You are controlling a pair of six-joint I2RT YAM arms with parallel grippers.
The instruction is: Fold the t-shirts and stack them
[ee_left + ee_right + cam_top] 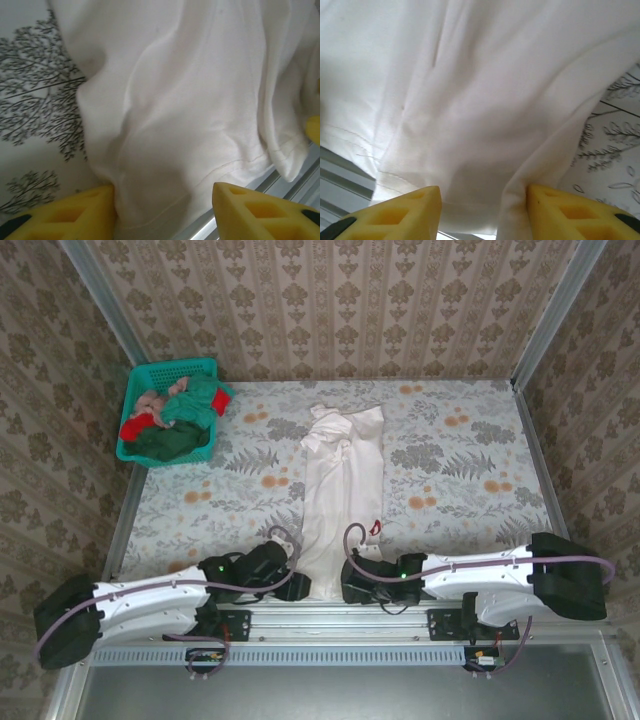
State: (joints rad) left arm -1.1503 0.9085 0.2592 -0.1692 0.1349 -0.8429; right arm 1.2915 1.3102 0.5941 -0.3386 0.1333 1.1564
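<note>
A large white t-shirt (335,480) lies bunched lengthwise down the middle of the table, its hem at the near edge. My left gripper (297,587) sits at the hem's left side and my right gripper (348,585) at its right side. In the left wrist view the left gripper (162,187) is open, with the white t-shirt's (190,110) hem lying between its yellow fingers (75,212). In the right wrist view the right gripper (482,189) is open astride a fold of the white t-shirt (485,100), and its right finger (570,210) touches the fold. More t-shirts (180,420), red, green and pink, are heaped in the basket.
A teal lattice basket (135,390) stands at the table's far left corner. The floral tablecloth (450,470) is bare either side of the white shirt. A metal rail (330,615) runs along the near edge under the hem. Walls enclose the table on three sides.
</note>
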